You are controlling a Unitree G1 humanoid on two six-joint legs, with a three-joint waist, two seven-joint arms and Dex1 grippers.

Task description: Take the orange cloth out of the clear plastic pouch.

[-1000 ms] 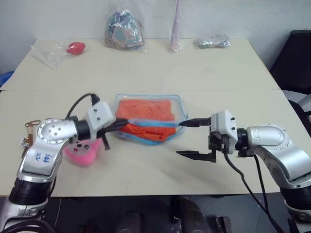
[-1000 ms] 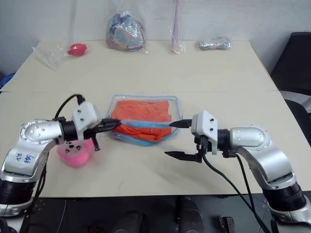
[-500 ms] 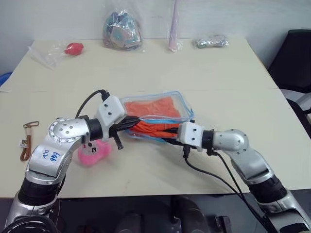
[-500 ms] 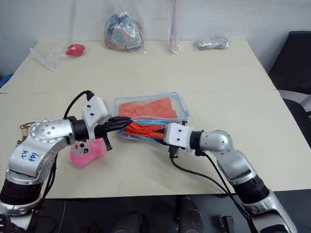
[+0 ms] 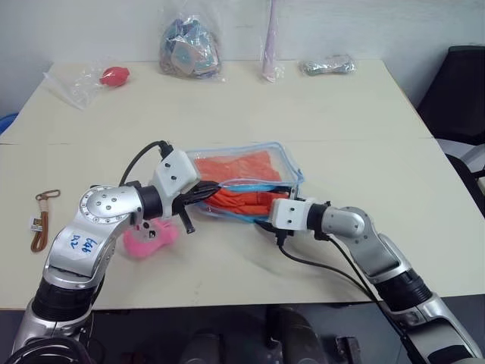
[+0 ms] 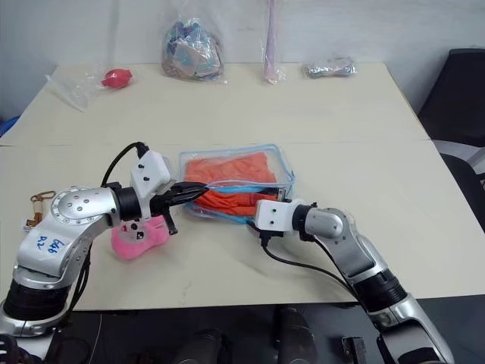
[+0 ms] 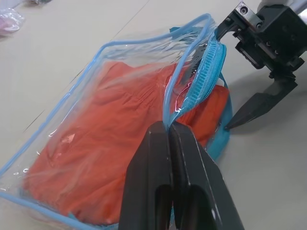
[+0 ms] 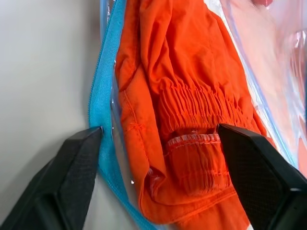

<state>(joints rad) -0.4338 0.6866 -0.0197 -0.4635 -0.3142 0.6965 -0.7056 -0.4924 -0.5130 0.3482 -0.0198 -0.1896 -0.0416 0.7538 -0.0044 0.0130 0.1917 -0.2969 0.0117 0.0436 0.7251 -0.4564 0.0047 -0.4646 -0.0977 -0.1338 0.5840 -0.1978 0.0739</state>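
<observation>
the bench (image 5: pixel 341 121) carries all items; the clear plastic pouch (image 5: pixel 284 161) lies near its middle and serves as reference. inside the pouch lies the orange cloth (image 5: pixel 235 171), its gathered edge bulging out at the pouch's open near side. the left end effector (image 5: pixel 203 193) is pressed together, pinching the pouch's blue trim at the near left edge (holding the opening lifted). the right end effector (image 8: pixel 160 143) stands spread at the pouch's near right corner, one finger outside against the blue zipper, the other over the cloth's gathered cuff. a pink plush toy (image 5: pixel 150 236) sits just left of the pouch, under the left arm.
</observation>
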